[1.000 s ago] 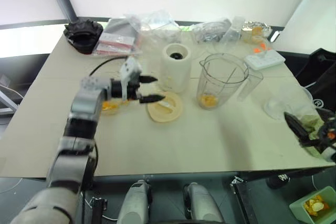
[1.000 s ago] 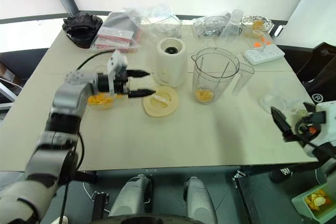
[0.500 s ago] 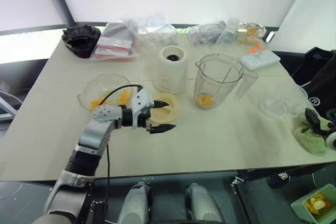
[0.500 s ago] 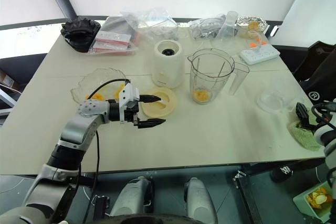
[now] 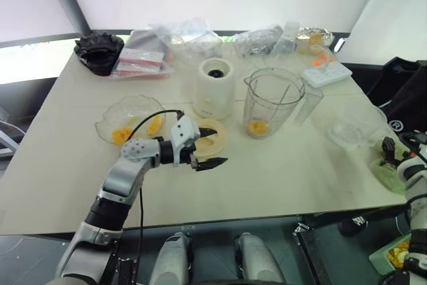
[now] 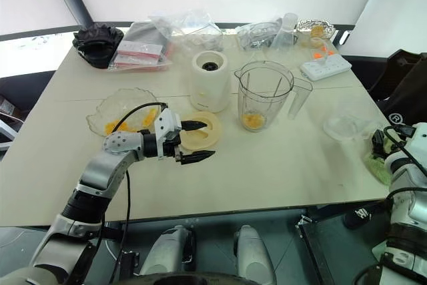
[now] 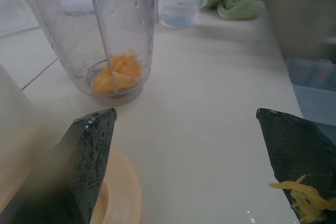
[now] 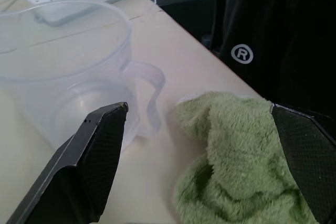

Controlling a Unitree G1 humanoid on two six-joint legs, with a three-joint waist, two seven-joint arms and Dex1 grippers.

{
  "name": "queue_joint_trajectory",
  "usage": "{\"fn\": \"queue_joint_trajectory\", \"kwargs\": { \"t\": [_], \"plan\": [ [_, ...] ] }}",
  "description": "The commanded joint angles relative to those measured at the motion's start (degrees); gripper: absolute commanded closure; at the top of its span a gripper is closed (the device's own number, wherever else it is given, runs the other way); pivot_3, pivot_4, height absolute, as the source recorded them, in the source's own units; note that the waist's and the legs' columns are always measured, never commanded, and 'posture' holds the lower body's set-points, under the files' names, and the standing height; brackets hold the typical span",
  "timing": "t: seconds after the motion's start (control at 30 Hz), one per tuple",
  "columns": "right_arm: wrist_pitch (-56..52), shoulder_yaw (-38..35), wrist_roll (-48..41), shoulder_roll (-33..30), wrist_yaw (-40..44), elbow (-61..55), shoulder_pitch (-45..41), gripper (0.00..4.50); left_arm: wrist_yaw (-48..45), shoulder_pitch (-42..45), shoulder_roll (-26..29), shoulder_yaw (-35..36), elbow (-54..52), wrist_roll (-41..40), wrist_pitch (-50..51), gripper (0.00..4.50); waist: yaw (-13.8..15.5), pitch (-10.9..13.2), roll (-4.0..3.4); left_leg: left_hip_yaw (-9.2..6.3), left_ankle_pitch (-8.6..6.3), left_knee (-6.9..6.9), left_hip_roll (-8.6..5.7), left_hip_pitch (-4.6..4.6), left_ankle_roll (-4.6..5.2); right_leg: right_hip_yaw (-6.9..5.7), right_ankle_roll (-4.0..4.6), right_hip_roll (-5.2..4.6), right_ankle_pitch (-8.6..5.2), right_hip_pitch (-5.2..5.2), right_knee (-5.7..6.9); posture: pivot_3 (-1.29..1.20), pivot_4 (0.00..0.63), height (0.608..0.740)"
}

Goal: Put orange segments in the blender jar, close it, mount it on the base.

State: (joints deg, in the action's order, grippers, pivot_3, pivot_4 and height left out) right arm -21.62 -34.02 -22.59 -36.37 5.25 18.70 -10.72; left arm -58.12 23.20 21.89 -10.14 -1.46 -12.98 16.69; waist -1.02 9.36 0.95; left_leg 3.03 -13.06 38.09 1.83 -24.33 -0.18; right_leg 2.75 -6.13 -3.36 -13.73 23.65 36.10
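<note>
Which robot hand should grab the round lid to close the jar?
The left hand, probably. It is open right beside the cream lid, near the blender jar. The right hand is off at the table's edge by a green cloth.

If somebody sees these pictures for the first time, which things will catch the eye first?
Mid-table stands the tall clear plastic blender jar with orange segments at its bottom, right of the cream-white cylindrical base. In front of them the open left gripper hovers beside the flat round cream lid. At the table's right edge lies a crumpled green cloth.
</note>
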Motion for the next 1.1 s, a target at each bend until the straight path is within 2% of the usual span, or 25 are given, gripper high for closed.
{"fn": "queue_joint_trajectory", "kwargs": {
  "t": [0.03,0.47,0.73,1.1],
  "plan": [
    [2.67,-0.56,1.12,0.4,-0.9,2.53,-2.4,0.0,1.04,0.82,0.34,-0.06,-1.81,0.08,-1.44,0.05,0.02,0.0,0.0,0.0,0.0,0.0,0.0,0.0,0.0,0.0,0.0,0.0,0.0,0.0,-0.01,0.0,0.15,0.74],
    [5.99,0.97,3.37,0.17,-0.24,9.96,-7.5,0.0,2.63,0.42,1.25,0.27,-2.27,-1.01,-1.01,0.05,-0.12,0.02,-0.02,-0.01,0.0,-0.03,0.01,-0.01,0.0,0.03,0.0,0.0,0.0,0.02,-0.02,0.0,0.15,0.74],
    [11.01,3.43,6.56,-0.54,-0.05,16.64,-10.7,0.0,3.05,1.18,1.22,0.27,-2.14,-0.91,-1.62,0.05,-0.17,0.03,-0.03,-0.01,0.0,-0.09,0.01,-0.01,0.0,0.04,0.01,-0.01,-0.01,0.04,-0.06,0.0,0.15,0.74],
    [17.98,2.98,7.54,-1.27,-1.59,26.68,-14.59,0.0,2.83,0.77,2.05,-0.1,-3.08,-0.84,-1.59,0.05,-0.27,0.05,-0.03,0.01,0.0,-0.12,0.01,-0.02,0.0,0.06,0.01,-0.01,-0.01,0.06,-0.11,0.0,0.15,0.74]
  ]
}}
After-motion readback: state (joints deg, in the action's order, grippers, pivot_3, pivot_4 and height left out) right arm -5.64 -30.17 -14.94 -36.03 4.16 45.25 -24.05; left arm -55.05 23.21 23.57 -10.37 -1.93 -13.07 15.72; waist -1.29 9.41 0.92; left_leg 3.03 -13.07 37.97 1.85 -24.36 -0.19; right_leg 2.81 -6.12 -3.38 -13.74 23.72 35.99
